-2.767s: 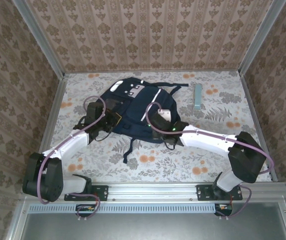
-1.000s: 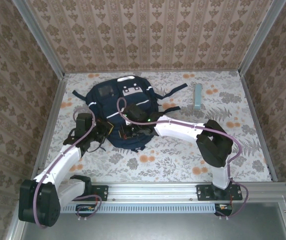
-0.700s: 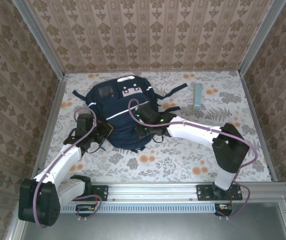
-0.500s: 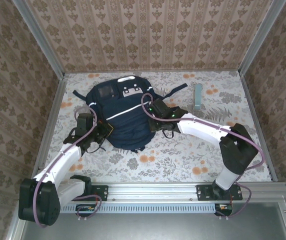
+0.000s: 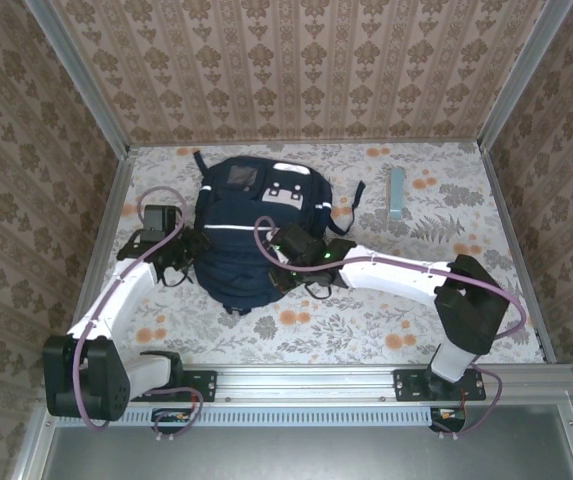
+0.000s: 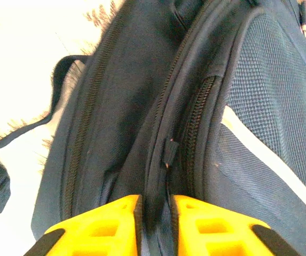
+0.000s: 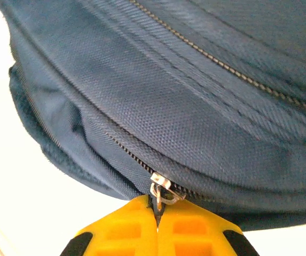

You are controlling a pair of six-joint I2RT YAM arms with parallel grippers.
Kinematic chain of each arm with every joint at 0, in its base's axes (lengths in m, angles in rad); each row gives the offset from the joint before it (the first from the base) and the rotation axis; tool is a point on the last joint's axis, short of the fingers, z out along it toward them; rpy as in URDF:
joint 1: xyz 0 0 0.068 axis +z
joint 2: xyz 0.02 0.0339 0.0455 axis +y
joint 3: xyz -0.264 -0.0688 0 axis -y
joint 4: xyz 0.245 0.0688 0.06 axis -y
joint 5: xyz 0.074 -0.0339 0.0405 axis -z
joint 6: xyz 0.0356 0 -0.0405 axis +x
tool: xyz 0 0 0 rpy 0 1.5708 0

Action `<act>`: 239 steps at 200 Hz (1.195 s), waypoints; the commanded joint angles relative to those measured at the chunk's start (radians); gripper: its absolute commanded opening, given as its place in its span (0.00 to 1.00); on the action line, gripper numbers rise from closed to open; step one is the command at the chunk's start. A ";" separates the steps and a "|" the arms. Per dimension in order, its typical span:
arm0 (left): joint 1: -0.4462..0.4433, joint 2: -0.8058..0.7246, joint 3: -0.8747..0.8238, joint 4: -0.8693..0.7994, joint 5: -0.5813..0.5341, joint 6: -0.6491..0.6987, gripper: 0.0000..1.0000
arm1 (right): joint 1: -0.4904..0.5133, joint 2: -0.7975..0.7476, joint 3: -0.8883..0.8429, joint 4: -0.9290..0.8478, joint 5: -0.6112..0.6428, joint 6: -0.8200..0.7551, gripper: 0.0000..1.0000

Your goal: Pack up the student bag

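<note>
The student bag (image 5: 246, 235), dark navy with a white stripe and grey-white patches, lies flat in the middle of the flowered table. My left gripper (image 5: 188, 252) is at the bag's left side. In the left wrist view its yellow fingers (image 6: 115, 224) are shut on a fold of navy fabric (image 6: 155, 176) beside a zipper seam. My right gripper (image 5: 278, 274) is at the bag's near right edge. In the right wrist view that gripper (image 7: 157, 213) is shut on the metal zipper pull (image 7: 162, 191) of a closed zipper line.
A slim pale blue-green box (image 5: 396, 192) lies at the back right of the table. Loose navy straps (image 5: 354, 195) trail from the bag's right side, and one (image 6: 14, 144) lies on the table to its left. Patterned walls close in three sides.
The bag has turned and shifted right, its top now pointing back. My right gripper has moved along the bag's edge to its near right side. My left arm swung out left.
</note>
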 commanded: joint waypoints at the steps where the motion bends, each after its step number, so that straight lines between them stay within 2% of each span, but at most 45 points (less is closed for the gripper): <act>1: 0.007 -0.048 0.025 -0.035 -0.026 0.008 0.35 | 0.018 0.038 0.061 0.074 -0.081 0.057 0.00; 29: -0.006 -0.110 -0.031 -0.002 0.060 -0.089 0.44 | 0.019 0.075 0.107 0.089 -0.108 0.079 0.00; 56: -0.042 -0.181 -0.121 0.073 0.095 -0.223 0.51 | 0.018 0.097 0.140 0.093 -0.113 0.082 0.00; 89: -0.085 -0.202 -0.203 0.187 0.116 -0.334 0.52 | 0.019 0.105 0.153 0.097 -0.118 0.092 0.00; 144: -0.107 -0.107 -0.205 0.298 0.140 -0.357 0.51 | 0.018 0.103 0.133 0.107 -0.147 0.103 0.00; 163: -0.114 -0.085 -0.201 0.306 0.128 -0.359 0.44 | 0.019 0.098 0.123 0.102 -0.149 0.096 0.00; 186: -0.116 -0.074 -0.207 0.291 0.106 -0.353 0.24 | 0.018 0.083 0.114 0.060 -0.106 0.069 0.00; 212: -0.115 -0.092 -0.209 0.228 0.055 -0.317 0.06 | 0.006 0.040 0.080 -0.025 0.026 0.005 0.00; 239: -0.112 -0.092 -0.207 0.179 0.055 -0.277 0.00 | -0.025 -0.023 0.017 -0.092 0.199 -0.087 0.00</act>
